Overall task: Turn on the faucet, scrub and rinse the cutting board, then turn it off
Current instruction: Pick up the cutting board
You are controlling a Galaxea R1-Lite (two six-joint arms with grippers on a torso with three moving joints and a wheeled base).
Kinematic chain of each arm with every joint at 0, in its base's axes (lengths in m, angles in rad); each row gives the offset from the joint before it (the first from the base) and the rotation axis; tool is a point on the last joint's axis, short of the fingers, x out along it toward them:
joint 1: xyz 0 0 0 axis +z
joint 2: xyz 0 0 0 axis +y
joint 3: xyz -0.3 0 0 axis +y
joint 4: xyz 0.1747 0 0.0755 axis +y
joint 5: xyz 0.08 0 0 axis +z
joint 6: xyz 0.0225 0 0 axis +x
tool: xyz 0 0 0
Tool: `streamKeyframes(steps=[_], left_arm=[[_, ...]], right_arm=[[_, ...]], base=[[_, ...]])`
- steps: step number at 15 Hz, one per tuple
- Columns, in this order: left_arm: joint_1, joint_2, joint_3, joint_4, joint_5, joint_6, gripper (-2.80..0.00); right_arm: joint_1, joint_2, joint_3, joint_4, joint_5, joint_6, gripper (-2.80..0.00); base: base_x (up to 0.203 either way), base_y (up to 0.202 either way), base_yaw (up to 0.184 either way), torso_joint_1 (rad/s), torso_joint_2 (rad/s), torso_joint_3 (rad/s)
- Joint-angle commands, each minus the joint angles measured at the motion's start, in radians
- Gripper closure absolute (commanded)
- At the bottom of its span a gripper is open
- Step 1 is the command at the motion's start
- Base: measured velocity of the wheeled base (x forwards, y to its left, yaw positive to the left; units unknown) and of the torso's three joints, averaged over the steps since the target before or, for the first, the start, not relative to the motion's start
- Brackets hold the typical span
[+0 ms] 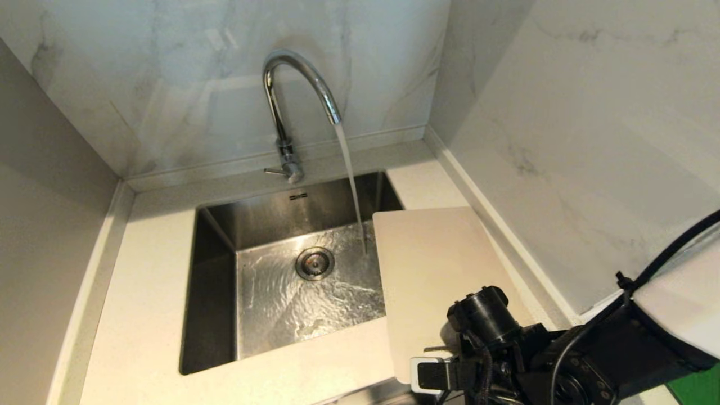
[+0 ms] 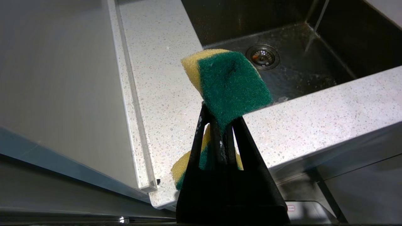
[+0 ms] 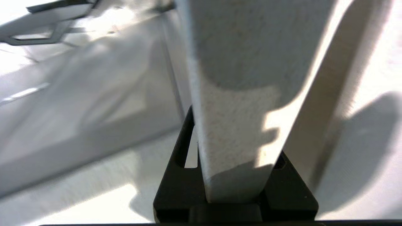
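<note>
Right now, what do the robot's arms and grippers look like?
The right arm is black with a white shell and black cables looped along it. A round black housing sits on its wrist. The right gripper and left gripper have matt black, wedge-shaped fingers with slot cutouts.

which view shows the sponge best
The left wrist view: the sponge, yellow with a green scrub face, sits pinched in the left gripper over the counter edge. The head view and the right wrist view show none of it.
</note>
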Motion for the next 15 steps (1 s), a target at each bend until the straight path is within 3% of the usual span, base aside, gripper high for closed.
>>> streamKeyframes(steps=[1,8,15], left_arm=[[0.000,0.000,0.003,0.000,0.000,-0.001,0.00],[0.000,0.001,0.002,0.000,0.000,-0.001,0.00],[0.000,0.001,0.002,0.000,0.000,0.000,0.00]], right_arm=[[-0.006,-0.129,0.012,0.003,-0.006,-0.051,0.00],[-0.066,-0.325,0.008,0.069,-0.037,-0.208,0.00],[-0.069,-0.524,0.014,0.070,-0.037,-0.381,0.00]], base=[[0.000,0.000,0.000,0.000,0.00,0.000],[0.000,0.000,0.000,0.000,0.00,0.000],[0.000,0.000,0.000,0.000,0.00,0.000]])
